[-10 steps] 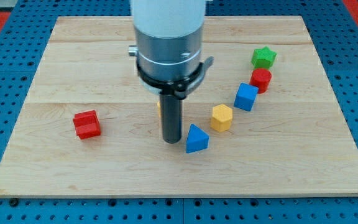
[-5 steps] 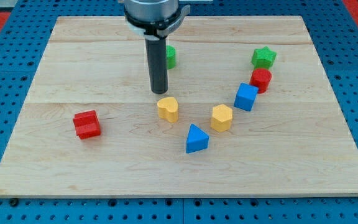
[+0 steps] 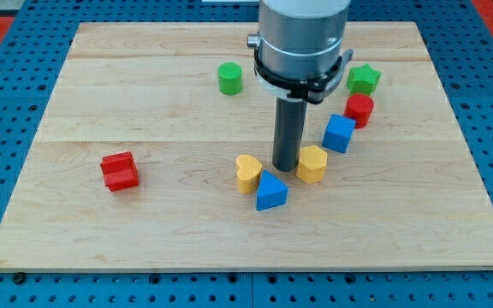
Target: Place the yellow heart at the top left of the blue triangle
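**A:** Where does the yellow heart-shaped block (image 3: 247, 173) sit?

**B:** Just below the middle of the frame, on the pale wooden board (image 3: 144, 103). It touches, or very nearly touches, the upper-left side of the blue triangular block (image 3: 270, 190). Judged from that, the heart already occupies the spot the task names, so little or nothing seems left to do.

**A:** And the rod?

**B:** The arm's dark rod comes down from the grey cylinder at the frame's top. My tip (image 3: 286, 167) stands on the board just right of the heart and above the triangle, close against the left side of the yellow hexagonal block (image 3: 312, 163). It appears apart from the heart, with a narrow gap, so it probably isn't pressing on it.

**A:** Are any fingers open or closed?

**B:** There are none. The arm ends in a plain rod, which can only push, and it grips nothing.

**A:** What lies farther out?

**B:** A blue cube (image 3: 339, 133) sits up and right of the hexagon, then a red cylinder (image 3: 359, 109) and a green star-shaped block (image 3: 364, 79), forming a line that climbs toward the upper right. A green cylinder (image 3: 229, 78) stands alone at upper centre, and a red cube (image 3: 120, 170) sits well apart at the left.

**A:** Any risk?

**B:** The tip is wedged among three blocks, so a sideways move could nudge the hexagon or the heart.
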`<act>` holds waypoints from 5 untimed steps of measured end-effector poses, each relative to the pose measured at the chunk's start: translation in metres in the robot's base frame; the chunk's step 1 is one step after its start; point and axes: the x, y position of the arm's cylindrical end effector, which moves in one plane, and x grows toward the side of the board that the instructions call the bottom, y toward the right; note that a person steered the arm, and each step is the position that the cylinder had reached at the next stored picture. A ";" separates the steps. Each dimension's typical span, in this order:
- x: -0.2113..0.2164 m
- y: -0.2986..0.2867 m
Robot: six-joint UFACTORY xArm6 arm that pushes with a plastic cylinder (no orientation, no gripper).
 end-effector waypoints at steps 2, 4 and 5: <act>0.026 -0.056; -0.034 -0.051; -0.014 -0.076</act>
